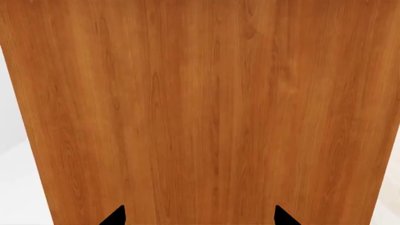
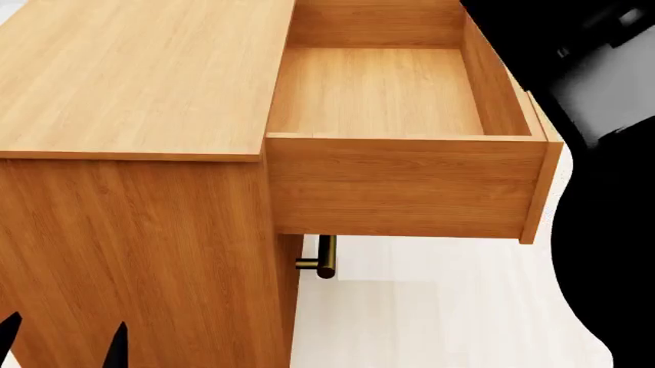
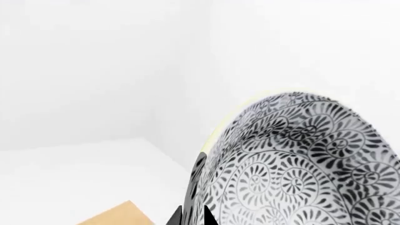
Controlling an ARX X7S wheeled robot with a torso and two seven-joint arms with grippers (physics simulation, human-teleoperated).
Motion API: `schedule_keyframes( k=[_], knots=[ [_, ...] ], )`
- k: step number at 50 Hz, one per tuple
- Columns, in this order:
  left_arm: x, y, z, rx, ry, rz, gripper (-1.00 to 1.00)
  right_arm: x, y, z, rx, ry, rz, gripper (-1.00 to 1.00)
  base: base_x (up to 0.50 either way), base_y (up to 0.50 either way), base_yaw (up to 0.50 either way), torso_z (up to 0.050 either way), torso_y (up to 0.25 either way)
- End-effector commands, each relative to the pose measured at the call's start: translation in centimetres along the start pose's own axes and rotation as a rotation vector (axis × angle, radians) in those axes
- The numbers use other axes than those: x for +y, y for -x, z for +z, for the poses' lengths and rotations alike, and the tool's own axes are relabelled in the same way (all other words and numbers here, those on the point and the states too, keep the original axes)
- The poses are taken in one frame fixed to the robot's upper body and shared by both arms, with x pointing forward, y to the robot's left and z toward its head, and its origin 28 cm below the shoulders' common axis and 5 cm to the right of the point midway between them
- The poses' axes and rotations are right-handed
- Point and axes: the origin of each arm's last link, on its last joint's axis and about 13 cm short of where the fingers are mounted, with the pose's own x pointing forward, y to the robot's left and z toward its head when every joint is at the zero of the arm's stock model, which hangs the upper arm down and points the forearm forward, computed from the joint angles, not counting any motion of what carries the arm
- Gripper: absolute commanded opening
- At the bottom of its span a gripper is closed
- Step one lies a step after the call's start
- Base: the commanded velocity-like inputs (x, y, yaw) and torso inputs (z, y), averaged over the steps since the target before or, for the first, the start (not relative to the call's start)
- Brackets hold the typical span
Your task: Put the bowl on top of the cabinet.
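The bowl (image 3: 293,159), white with a dense dark grey floral pattern, fills the lower right of the right wrist view, tilted on its side. My right gripper (image 3: 195,216) is shut on its rim, one finger on each side of the wall. A corner of the orange-brown cabinet (image 3: 115,215) shows to the left of the bowl. In the head view the cabinet's flat top (image 2: 133,69) is bare, and the bowl is out of sight. My left gripper (image 1: 200,216) is open and empty, close to the cabinet's side panel (image 1: 200,103). It also shows low beside the cabinet (image 2: 64,341) in the head view.
The top drawer (image 2: 409,188) is pulled far out and is empty inside. A brass bar handle (image 2: 321,259) sticks out below it. My black right arm (image 2: 603,230) covers the right of the head view. White floor (image 2: 430,314) lies below the drawer.
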Motion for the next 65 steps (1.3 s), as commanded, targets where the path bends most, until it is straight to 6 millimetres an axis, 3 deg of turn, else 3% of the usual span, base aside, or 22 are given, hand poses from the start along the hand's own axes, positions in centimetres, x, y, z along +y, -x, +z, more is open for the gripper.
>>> schedule_keyframes(
  k=[1,11,56,65],
  knots=[
    [0.1,0.0,0.1,0.000,0.011,0.000,1.00,2.4,-0.2,-0.4,0.035,-0.046,0.153,-1.00,0.00,0.00,0.00,0.000,0.000],
    [0.0,0.3,0.2,-0.004,0.016,-0.008,1.00,3.6,-0.4,-2.7,0.193,-0.065,0.118,-1.00,0.00,0.00,0.00,0.000,0.000],
    [0.1,0.8,0.7,-0.024,0.021,-0.016,1.00,7.8,-1.6,-8.6,0.314,0.071,0.293,-1.00,0.00,0.00,0.00,0.000,0.001],
    [0.0,0.9,0.7,-0.023,0.024,-0.027,1.00,8.7,-1.8,-10.5,0.353,0.097,0.326,-1.00,0.00,0.00,0.00,0.000,0.000]
  ],
)
